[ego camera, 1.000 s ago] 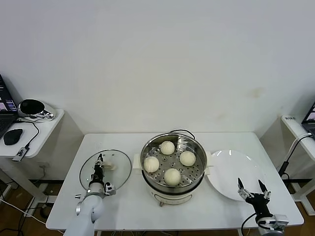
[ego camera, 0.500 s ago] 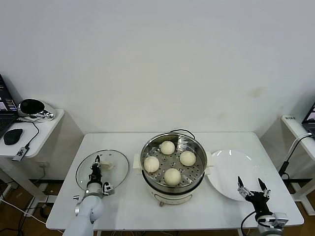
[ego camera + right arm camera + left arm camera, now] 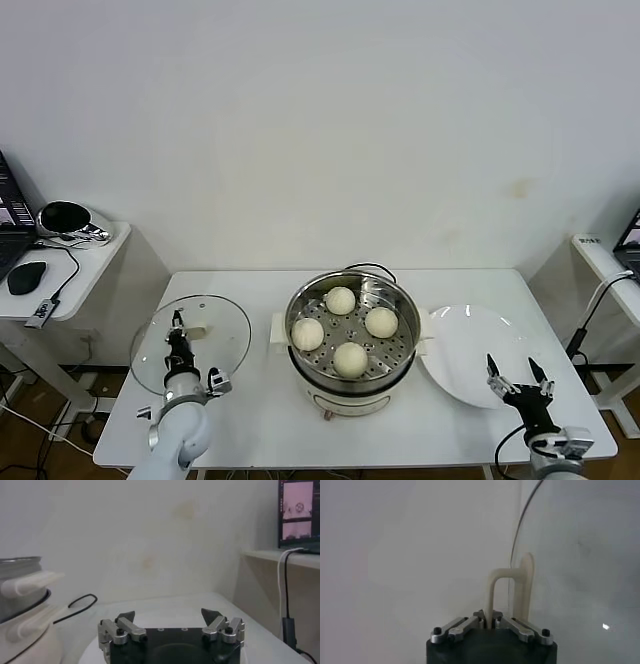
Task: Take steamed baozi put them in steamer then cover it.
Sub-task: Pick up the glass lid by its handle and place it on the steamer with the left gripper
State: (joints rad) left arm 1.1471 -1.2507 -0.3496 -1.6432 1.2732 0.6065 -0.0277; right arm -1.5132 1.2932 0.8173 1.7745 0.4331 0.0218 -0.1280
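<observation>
The glass cover (image 3: 192, 342) is clamped by its bar handle (image 3: 496, 592) in the left gripper (image 3: 178, 336), tilted left of the steamer (image 3: 350, 338), ready for capping four baozi (image 3: 349, 357); the right gripper (image 3: 519, 379) is held open over the plate (image 3: 470, 335).

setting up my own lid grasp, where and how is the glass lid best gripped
By the cream-white bar handle at the centre of the glass lid, pinched across its thin width from the handle side. It stands proud of the glass, which is smooth and wide. The left end effector is shut on it there.
</observation>
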